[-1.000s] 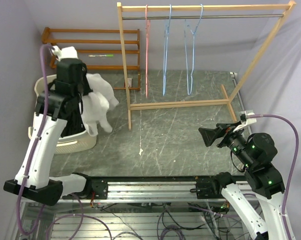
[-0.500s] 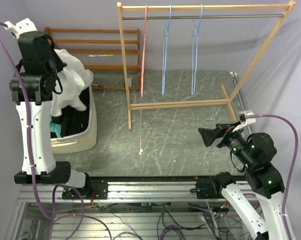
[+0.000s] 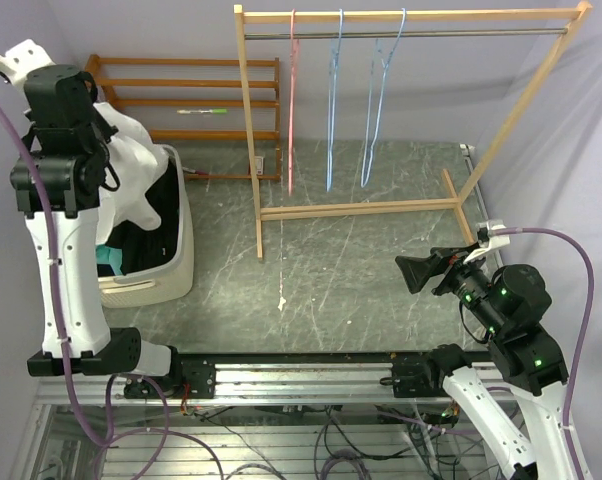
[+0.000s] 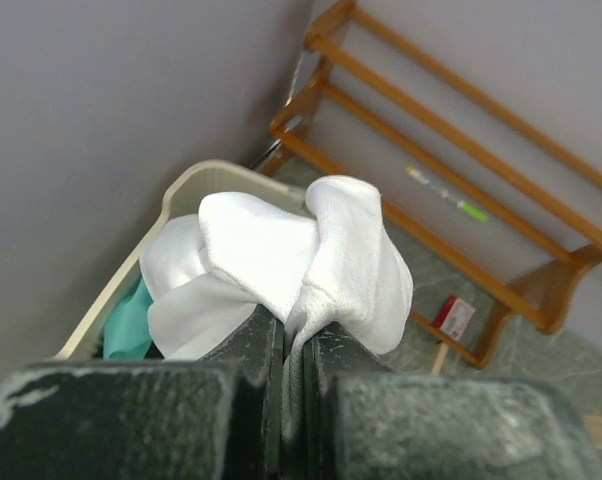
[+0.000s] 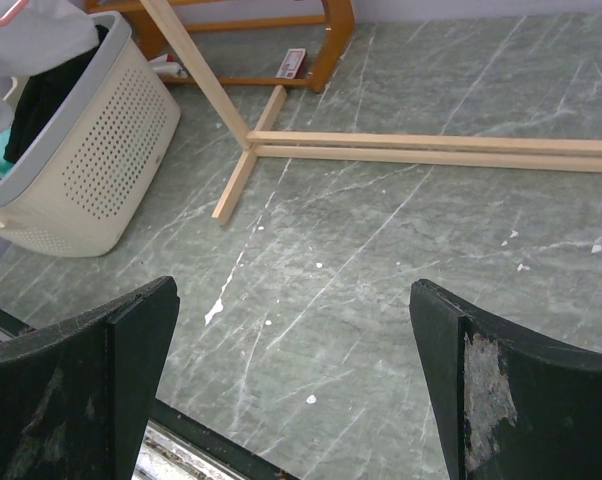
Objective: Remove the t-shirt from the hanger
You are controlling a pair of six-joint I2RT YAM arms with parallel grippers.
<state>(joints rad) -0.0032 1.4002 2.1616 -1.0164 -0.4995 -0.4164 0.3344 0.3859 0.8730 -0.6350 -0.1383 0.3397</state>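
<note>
White t-shirt (image 4: 281,255) in the clamped left end effector (image 4: 293,335), above the basket (image 4: 196,178); right end effector (image 5: 291,300) wide open.

t-shirt (image 4: 281,260): plain white
basket (image 5: 111,150): cream, dotted with small holes
cloth in basket (image 4: 131,325): teal
table (image 5: 431,230): grey-green, marbled with white streaks
left hanger (image 3: 292,100): pink
other 2 hangers (image 3: 333,100): light blue
rack (image 3: 249,130): pale wood
shelf (image 3: 181,62): orange-brown wood
cables (image 3: 536,232): purple
wall (image 4: 81,100): pale lilac
</note>
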